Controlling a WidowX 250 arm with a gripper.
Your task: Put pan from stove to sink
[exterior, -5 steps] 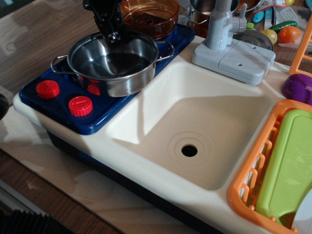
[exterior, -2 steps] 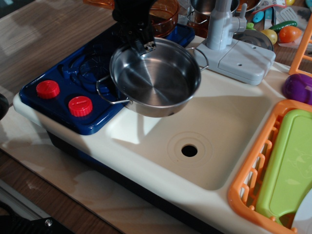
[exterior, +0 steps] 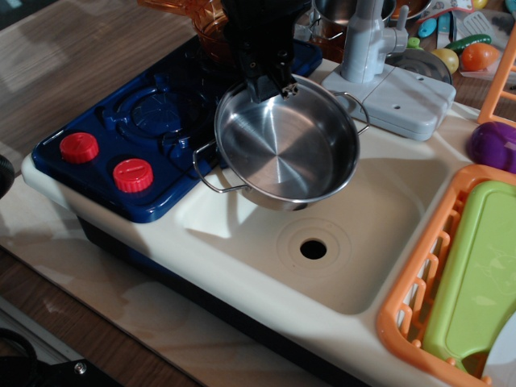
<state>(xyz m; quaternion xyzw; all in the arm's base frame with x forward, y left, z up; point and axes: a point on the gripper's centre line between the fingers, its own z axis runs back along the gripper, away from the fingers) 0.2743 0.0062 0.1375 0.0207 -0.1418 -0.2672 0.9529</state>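
The pan (exterior: 286,145) is a shiny round steel pot with two wire loop handles. It hangs in the air over the left part of the cream sink (exterior: 379,201), tilted a little toward me. My black gripper (exterior: 272,86) is shut on the pan's far rim and comes down from the top of the view. The dark blue stove (exterior: 145,137) with two red knobs lies to the left, its front burner bare. The sink's black drain hole (exterior: 313,249) lies below and right of the pan.
An orange-brown transparent pot (exterior: 208,20) stands at the stove's back, mostly hidden by my arm. A grey faucet (exterior: 379,72) stands behind the sink. An orange dish rack (exterior: 419,298) with a green board fills the right. Toy food lies at the back right.
The pan has left the stove in my gripper and moved right, from over the front burner to over the sink's left part. The burner now shows bare.
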